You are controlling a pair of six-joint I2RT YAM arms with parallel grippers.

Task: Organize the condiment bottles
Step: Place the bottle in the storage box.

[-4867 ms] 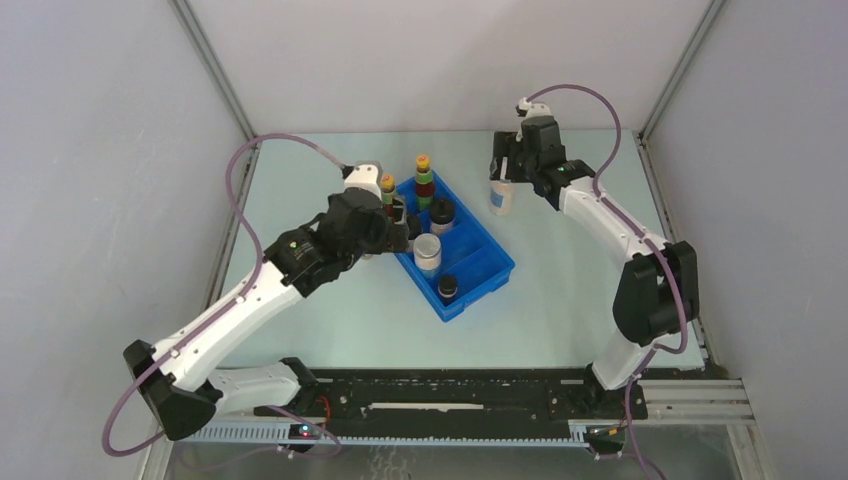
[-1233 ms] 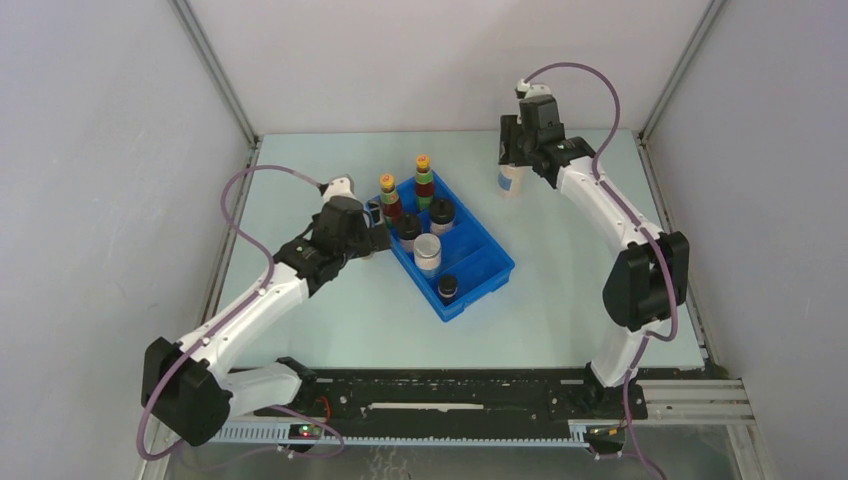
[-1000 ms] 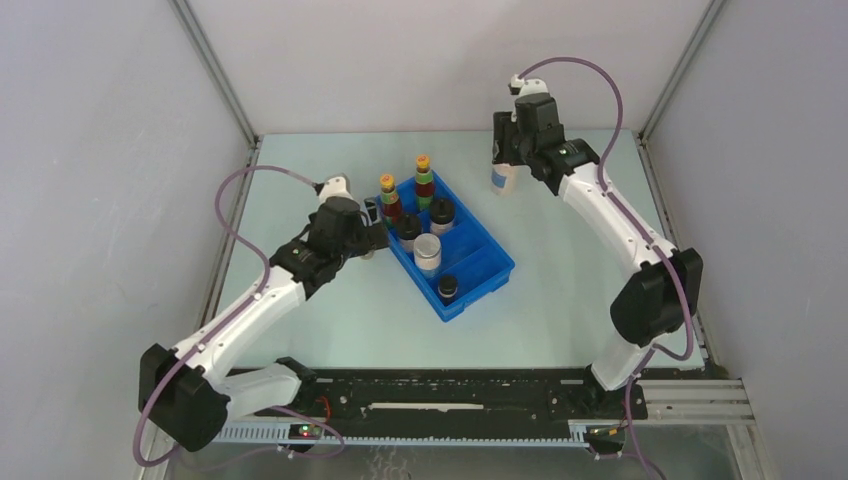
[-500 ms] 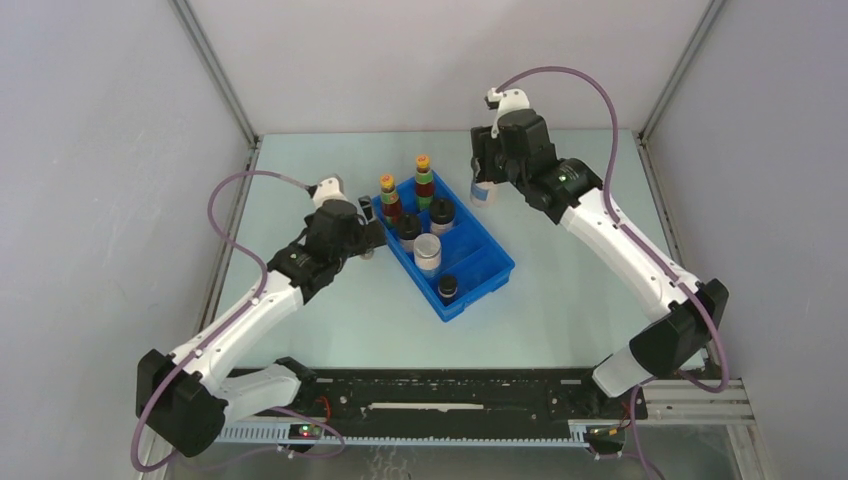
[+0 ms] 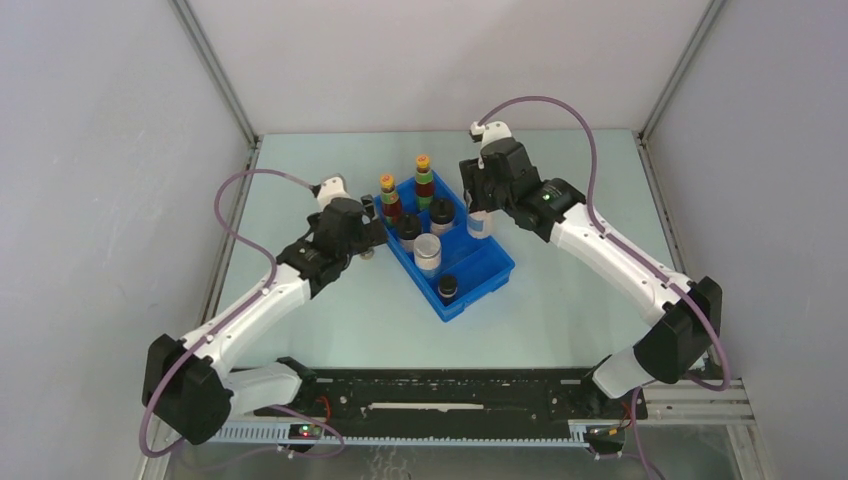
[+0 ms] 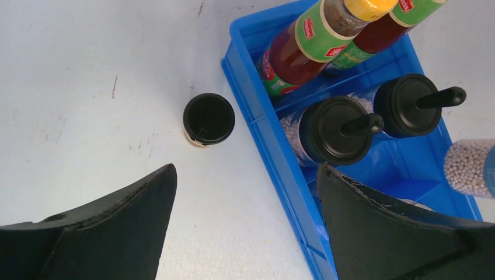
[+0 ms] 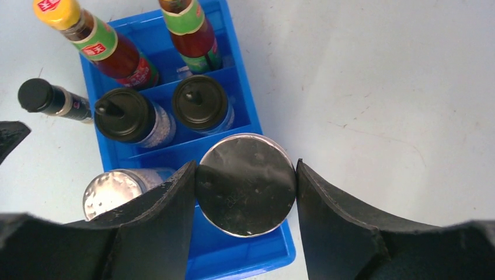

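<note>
the right gripper is clamped on a silver-capped pale jar above the blue tray, beside its twin, likely to pair them. the left gripper gapes over 1 black-lidded jar standing just outside it.

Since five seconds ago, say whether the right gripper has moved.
Yes. The right gripper, holding a pale jar, travelled leftward from right of the blue tray to above it.

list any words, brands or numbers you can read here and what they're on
No text can be read in any view.
Red logos on the green labels of the yellow-capped bottle: too blurred to read.
Red logo on the green label of the second tall bottle: too blurred to read.
Side label of the lone small black-lidded jar: too small to read.
</note>
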